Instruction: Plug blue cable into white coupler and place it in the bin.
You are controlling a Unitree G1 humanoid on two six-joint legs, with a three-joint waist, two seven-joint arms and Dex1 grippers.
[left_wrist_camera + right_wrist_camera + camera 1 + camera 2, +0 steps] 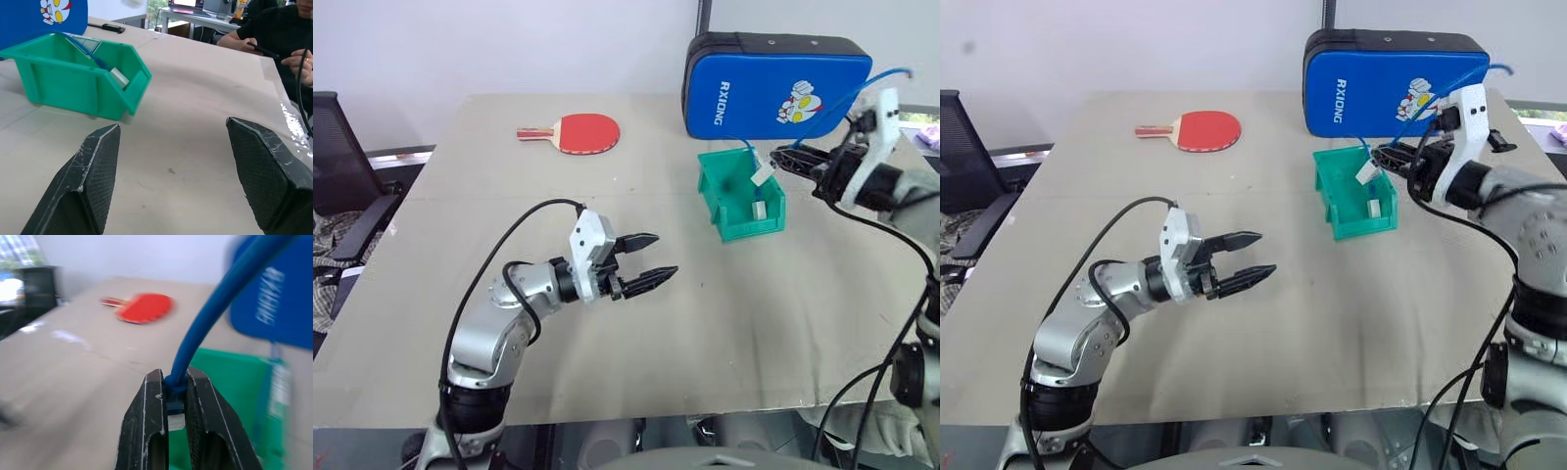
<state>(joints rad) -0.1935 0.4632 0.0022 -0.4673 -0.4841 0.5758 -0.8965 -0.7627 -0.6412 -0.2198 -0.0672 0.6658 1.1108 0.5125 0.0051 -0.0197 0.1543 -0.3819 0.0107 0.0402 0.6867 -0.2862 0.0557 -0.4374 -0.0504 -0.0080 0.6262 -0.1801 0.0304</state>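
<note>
The bench (636, 323) is a broad beige surface carrying every item. At its far side stands a large blue padded case (773, 86), upright, with white lettering and a cartoon print on its face. To the left of the case, well apart from it, a red table-tennis paddle (579, 132) lies flat.

The bin (736, 196), green and open-topped, sits on the bench just in front of the case. The left wrist view shows its sloped front facing away from the case.

The left gripper (646, 259) hangs above the middle of the bench, well apart from the bin. Its fingers (93, 181) are spread wide with nothing between them; bare bench surface shows in the gap.

The right gripper (177, 396) is raised beside the bin's right edge, close in front of the case. Its fingers (146, 426) are clamped on the blue cable (215, 303) at one end. From that grip the cable arcs up across the case front, then ends in the air by the case's upper right.

The white coupler (760, 209) is at the cable's lower end. Whether the coupler rests on the bin floor or hangs above it cannot be determined.
</note>
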